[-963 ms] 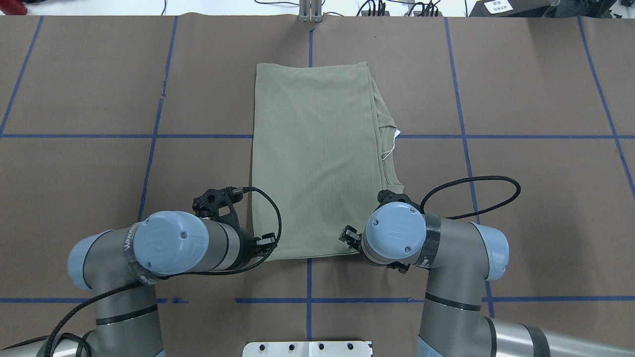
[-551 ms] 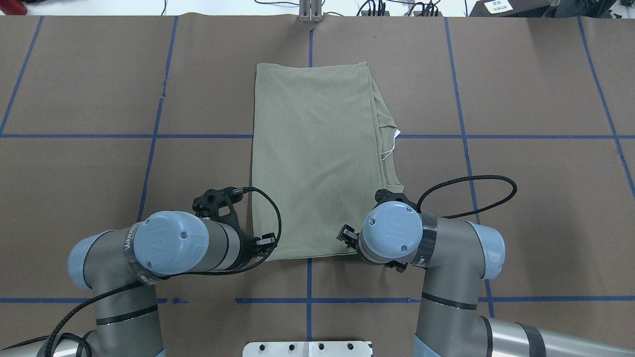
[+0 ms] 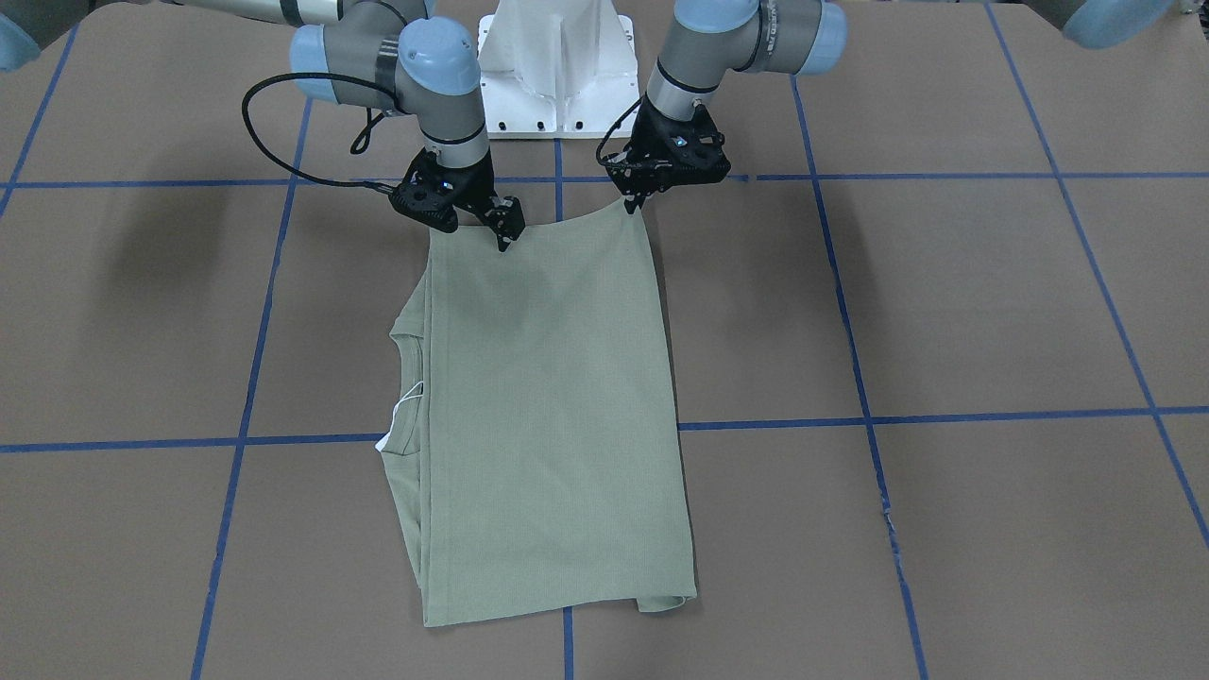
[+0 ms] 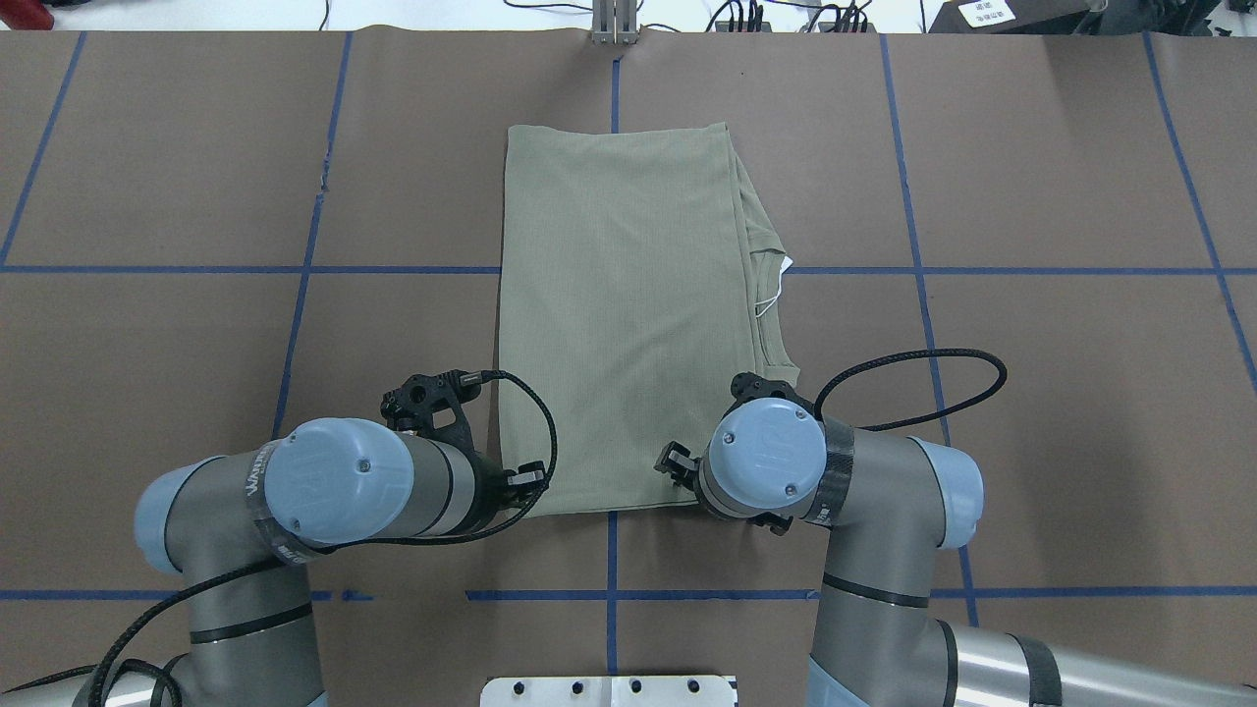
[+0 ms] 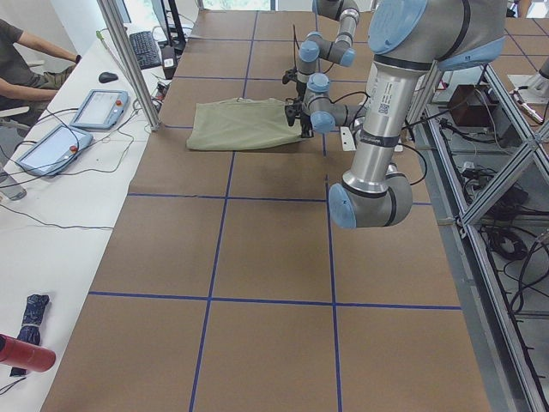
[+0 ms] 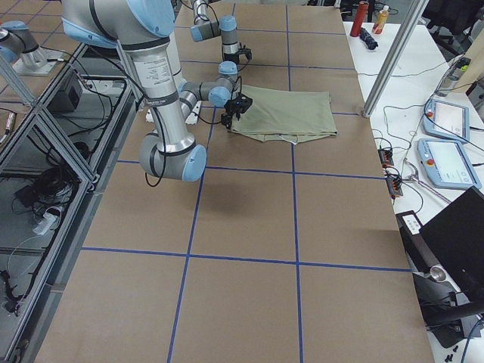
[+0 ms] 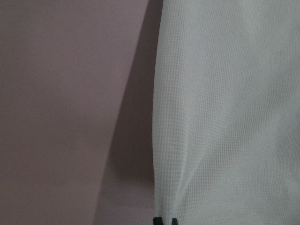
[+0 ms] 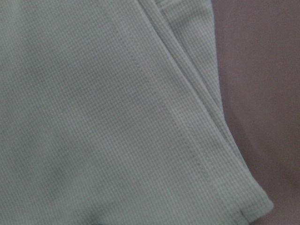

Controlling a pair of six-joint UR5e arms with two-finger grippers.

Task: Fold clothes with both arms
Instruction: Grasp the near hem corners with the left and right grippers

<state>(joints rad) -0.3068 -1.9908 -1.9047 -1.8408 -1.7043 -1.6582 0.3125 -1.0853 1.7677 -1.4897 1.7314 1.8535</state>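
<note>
The left tool [image 3: 631, 200] is clenched on the shirt [image 4: 619, 314]. In the left wrist view its two dark fingertips [image 7: 158, 220] stand close together at the cloth's edge, and creases run into them. It holds the shirt's corner on the robot's side and the robot's left. That corner is raised a little and throws a shadow on the bench [image 4: 147, 177].

The right tool [image 3: 503, 231] is over the same short edge of the shirt, a little inward from the corner on the robot's right. The right wrist view shows only layered hems and that corner, with no fingertips. This tool is released, but I cannot tell whether it touches the cloth.

The left arm [image 4: 334, 481] and the right arm [image 4: 771, 457] both bend in over the robot's edge of the bench, one at each side of the shirt.

The shirt is folded into a long rectangle. It lies flat along the bench's middle line, its long sides running from the robot's edge toward the far edge, and its far hem stops short of that edge. On its long side at the robot's right, folded layers stick out with the round collar [image 4: 764, 324] and a white loop [image 4: 770, 295].

Blue tape lines [image 4: 245, 269] divide the brown bench into squares, and one passes under the shirt.
</note>
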